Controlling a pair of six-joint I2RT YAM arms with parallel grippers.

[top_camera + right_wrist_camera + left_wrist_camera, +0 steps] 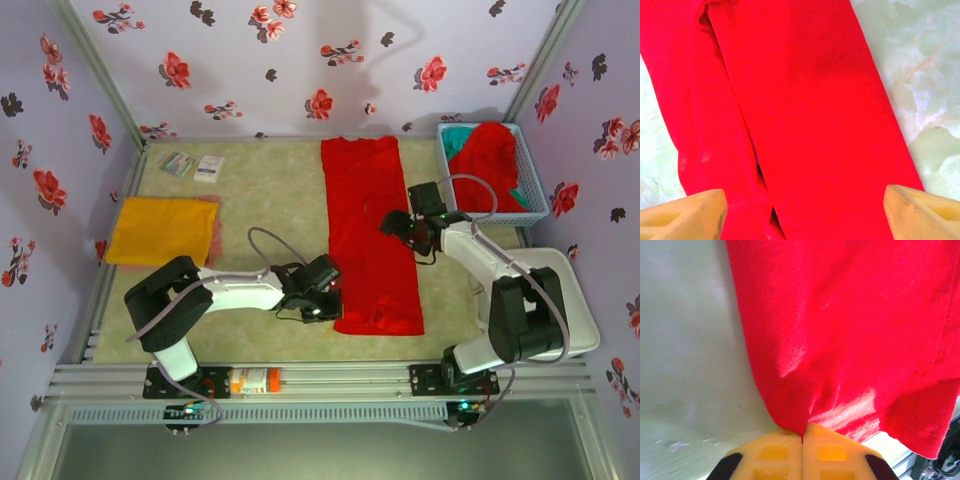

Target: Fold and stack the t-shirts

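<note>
On the table (260,170), left tool (802,432) pinches the red t-shirt (368,230); right tool (804,197) hovers spread.

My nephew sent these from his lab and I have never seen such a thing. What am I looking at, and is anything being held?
These are two robot arms bolted at the near edge of a table, each ending in a two-finger gripper. The wide picture comes from a fixed camera above and behind them. The two close-ups come from cameras on the left and right wrists. On the table lies a red t-shirt folded into a long strip, with a folded orange-yellow shirt at the left and a blue basket of more clothes at the far right. The left gripper is shut, pinching the red t-shirt's edge. The right gripper hangs open above it, holding nothing.
</note>
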